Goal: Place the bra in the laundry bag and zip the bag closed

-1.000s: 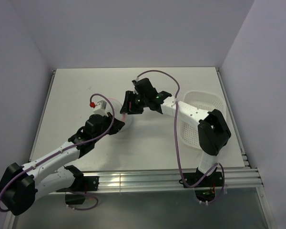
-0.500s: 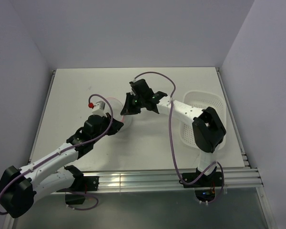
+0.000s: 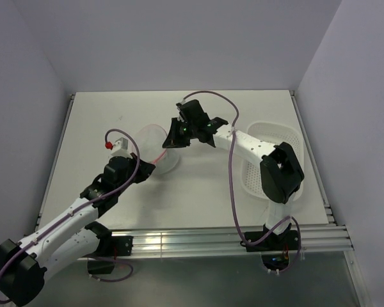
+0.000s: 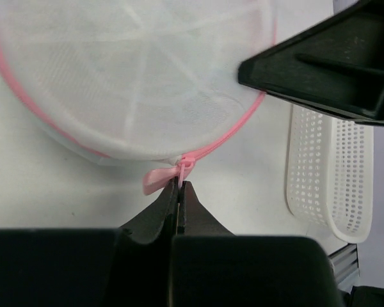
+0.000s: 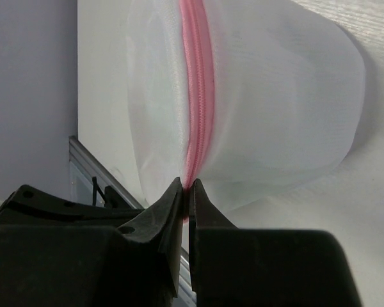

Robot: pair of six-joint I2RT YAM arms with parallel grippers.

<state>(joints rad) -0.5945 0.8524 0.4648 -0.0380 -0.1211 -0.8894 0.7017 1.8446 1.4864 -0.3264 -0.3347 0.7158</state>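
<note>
The laundry bag is located on the tabletop just left of centre in the top view, between the two arms. Its pink zipper edge is seen running vertically through the upper middle of the right wrist view. The left pincer is clamped on the laundry bag at the zipper pull, at the lower rim of the mesh disc in the left wrist view. A pink ribbon loop is attached beside the pull. The right pincer is clamped on the zipper edge. The bra cannot be distinguished through the mesh. A white perforated basket is placed at centre right.
</note>
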